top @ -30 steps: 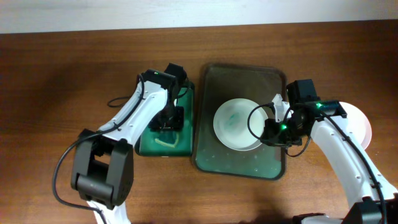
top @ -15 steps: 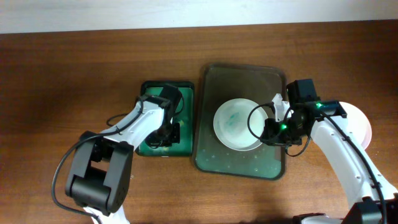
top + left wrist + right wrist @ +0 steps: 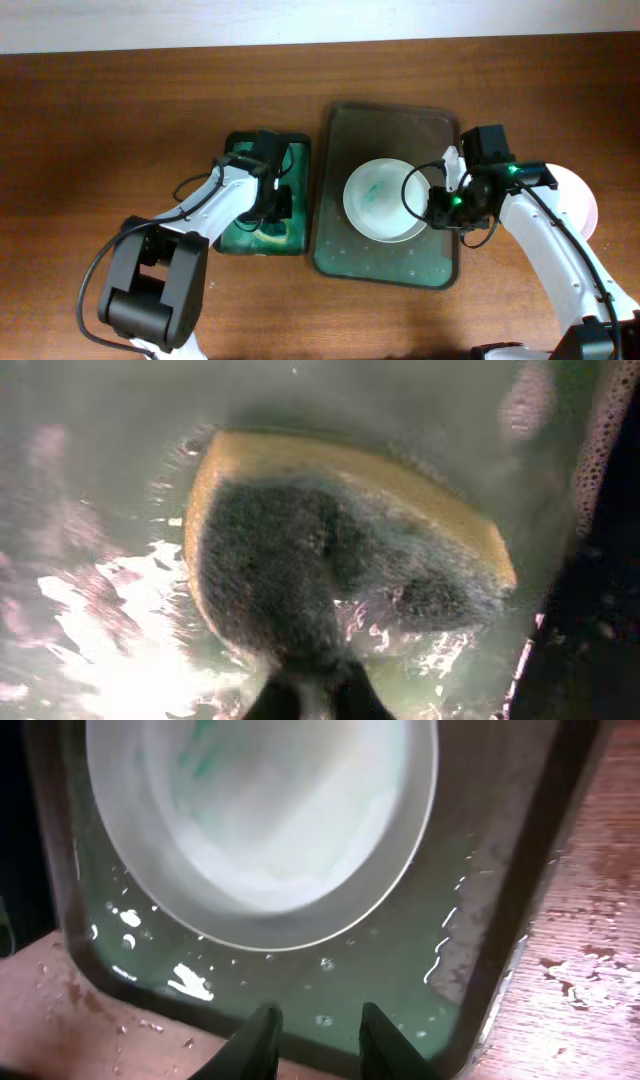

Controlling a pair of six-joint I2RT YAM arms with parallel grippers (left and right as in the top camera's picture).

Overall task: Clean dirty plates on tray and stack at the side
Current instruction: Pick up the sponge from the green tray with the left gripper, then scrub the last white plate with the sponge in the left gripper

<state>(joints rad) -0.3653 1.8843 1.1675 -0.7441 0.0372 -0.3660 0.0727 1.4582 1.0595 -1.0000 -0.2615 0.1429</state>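
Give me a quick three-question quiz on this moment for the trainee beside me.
1. True or false: the plate on the tray is clean.
2. The sponge sits in: A) the green container; B) the tray; C) a plate.
3. Fill in: the right gripper has its jaws ____.
Key: 1 false, teal smears show in it; 2 A; 3 open.
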